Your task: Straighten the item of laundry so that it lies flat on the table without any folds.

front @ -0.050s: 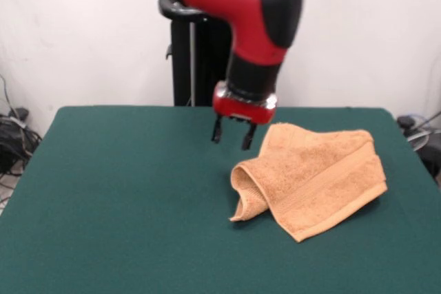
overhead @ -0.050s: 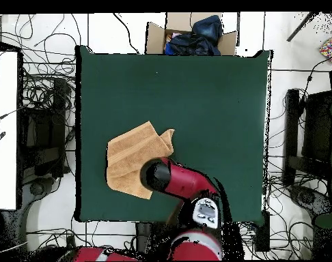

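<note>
In the front view, the green table (front @ -0.050s: 124, 191) fills the lower frame. The gripper (front @ -0.050s: 233, 135) hangs from the red and black arm (front @ -0.050s: 244, 25) slightly right of centre, its two dark fingers (front @ -0.050s: 218, 131) spread apart with nothing between them, so the claw is released and empty. It hovers above the table, at about ten o'clock from the towel's middle and near the towel's upper left corner; whether it touches the cloth cannot be told.

The peach terry-cloth hand towel (front @ -0.050s: 317, 177) lies on the table at about three o'clock from the table's centre. It is not flat: its left part is curled over into a rolled fold, and a woven band runs along the lower edge.

In the overhead view, the towel (overhead @ -0.050s: 131, 160) sits toward nine o'clock of the table (overhead @ -0.050s: 216, 102), with one corner flipped up at its right side. The arm (overhead @ -0.050s: 186, 184) covers the towel's lower right part and hides the gripper. A cardboard box (overhead @ -0.050s: 189, 34) with dark cloth stands beyond the table's twelve o'clock edge.
</note>
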`<state>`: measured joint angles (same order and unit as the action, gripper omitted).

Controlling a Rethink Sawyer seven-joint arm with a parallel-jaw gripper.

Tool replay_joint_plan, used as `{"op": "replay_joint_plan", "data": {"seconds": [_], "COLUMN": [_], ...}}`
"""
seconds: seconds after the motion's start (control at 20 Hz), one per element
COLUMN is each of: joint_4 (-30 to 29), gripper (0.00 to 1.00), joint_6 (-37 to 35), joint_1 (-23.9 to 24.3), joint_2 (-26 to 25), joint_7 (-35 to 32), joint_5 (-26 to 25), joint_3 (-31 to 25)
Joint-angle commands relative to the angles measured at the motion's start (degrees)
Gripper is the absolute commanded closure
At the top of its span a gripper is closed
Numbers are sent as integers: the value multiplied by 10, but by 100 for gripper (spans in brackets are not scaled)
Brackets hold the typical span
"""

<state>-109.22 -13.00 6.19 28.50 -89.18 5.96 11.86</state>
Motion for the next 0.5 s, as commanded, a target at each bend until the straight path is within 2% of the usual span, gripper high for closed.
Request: {"op": "replay_joint_plan", "data": {"seconds": [0.05, 0.3, 0.5], "joint_4": [-5, -24, -35], "gripper": [0, 0, 0], "joint_6": [11, 2, 1], "joint_1": [41, 65, 52], "joint_2": [-60, -50, -6], "joint_7": [-21, -25, -43], "joint_5": [-48, -80, -103], "joint_3": [-123, -153, -135]}}
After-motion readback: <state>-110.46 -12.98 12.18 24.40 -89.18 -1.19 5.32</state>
